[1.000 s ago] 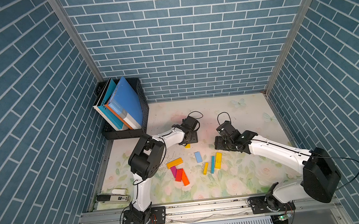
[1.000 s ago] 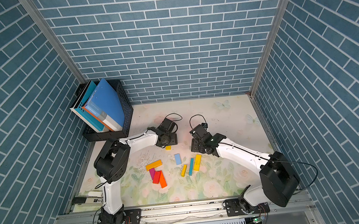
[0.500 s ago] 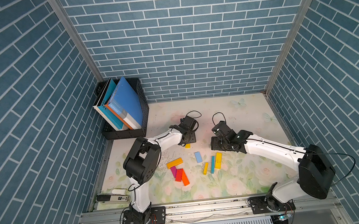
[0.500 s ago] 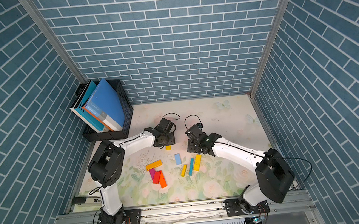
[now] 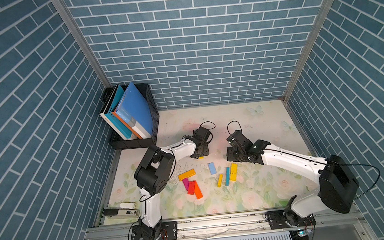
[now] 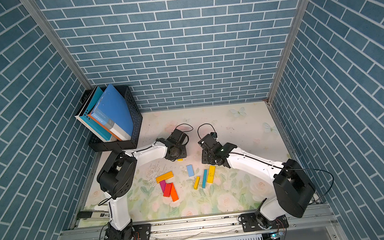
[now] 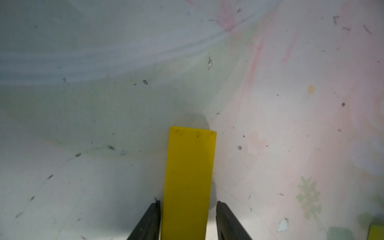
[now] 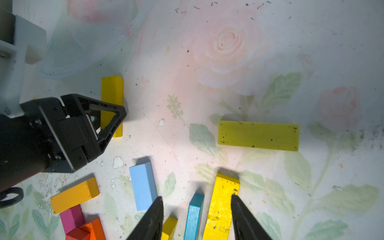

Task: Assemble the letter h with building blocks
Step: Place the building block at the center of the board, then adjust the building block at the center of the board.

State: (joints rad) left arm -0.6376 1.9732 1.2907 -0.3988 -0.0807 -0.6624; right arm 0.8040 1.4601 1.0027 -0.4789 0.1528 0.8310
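The building blocks lie scattered on the floral mat. My left gripper (image 7: 188,202) straddles a yellow block (image 7: 190,176); one finger nearly touches it and a thin gap shows at the other. In a top view only a sliver of that yellow block (image 5: 201,158) peeks out below the left gripper (image 5: 200,154). My right gripper (image 8: 196,198) hangs open above a teal block (image 8: 194,216) and a yellow block (image 8: 223,203), holding nothing. A light blue block (image 5: 212,168), an orange-yellow block (image 5: 186,174), and magenta (image 5: 186,183), red (image 5: 191,187) and orange (image 5: 197,190) blocks lie nearby.
A black crate (image 5: 138,142) with big blue books stands at the back left. A stapler (image 5: 120,211) lies at the front left edge. Another yellow block (image 8: 258,136) lies flat beyond the right gripper. Brick-patterned walls close in three sides.
The left gripper's jaws have narrowed around the yellow block. The right gripper has shifted left toward the middle and its jaws have narrowed somewhat.
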